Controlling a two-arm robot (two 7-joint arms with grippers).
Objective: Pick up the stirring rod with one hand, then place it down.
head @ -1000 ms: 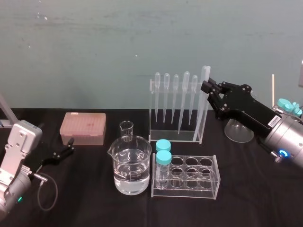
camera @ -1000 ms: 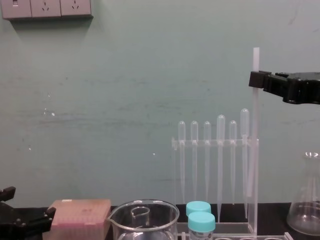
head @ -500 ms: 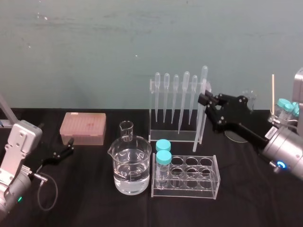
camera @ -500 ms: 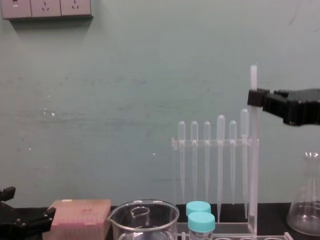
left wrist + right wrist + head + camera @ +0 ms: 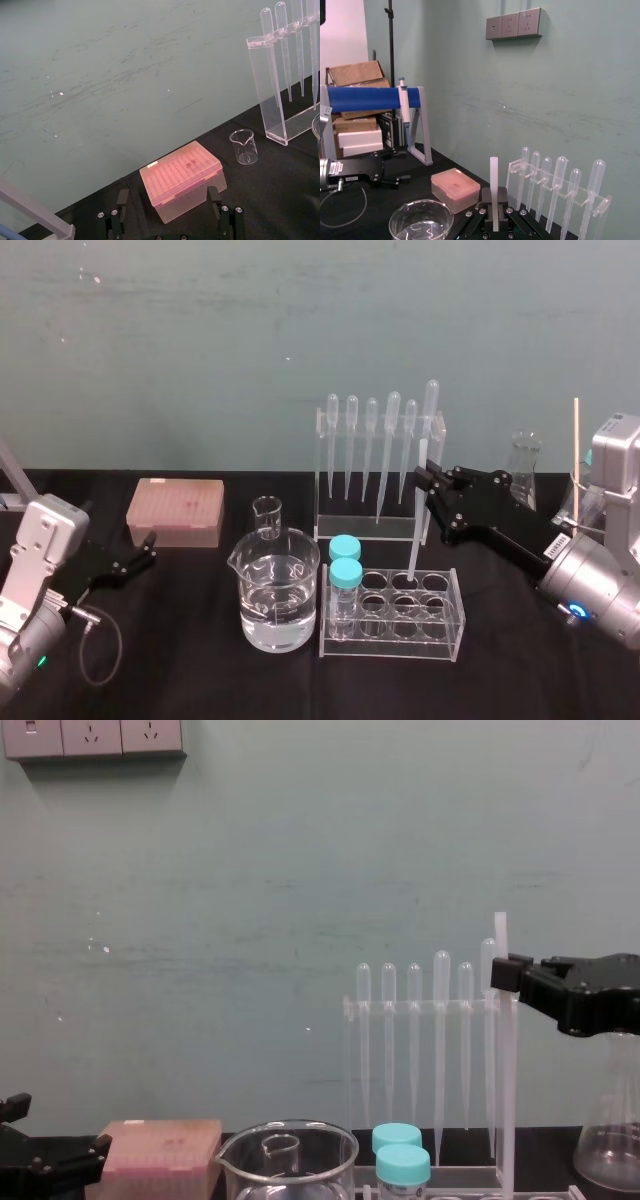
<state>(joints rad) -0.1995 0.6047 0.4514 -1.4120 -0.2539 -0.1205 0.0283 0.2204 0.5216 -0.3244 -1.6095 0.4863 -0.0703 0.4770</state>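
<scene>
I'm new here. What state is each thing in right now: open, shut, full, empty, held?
Thin translucent white stirring rod: upright, held, tip at clear tube rack.
Black right gripper: shut on the rod.
Black left gripper: open, parked left.
Large glass beaker: partly filled with clear liquid.
Small glass beaker: empty.
Two teal-capped tubes: capped, standing in rack.
Pink tip box: lid closed.

The head view looks forward and down over the black tabletop [image 5: 190,640] to the wall [image 5: 200,340]. The chest view sits lower, side-on to the rack [image 5: 430,1006]. The 2 wrist views look low across the tabletop, both sharing the rack and pink box [image 5: 182,177].
</scene>
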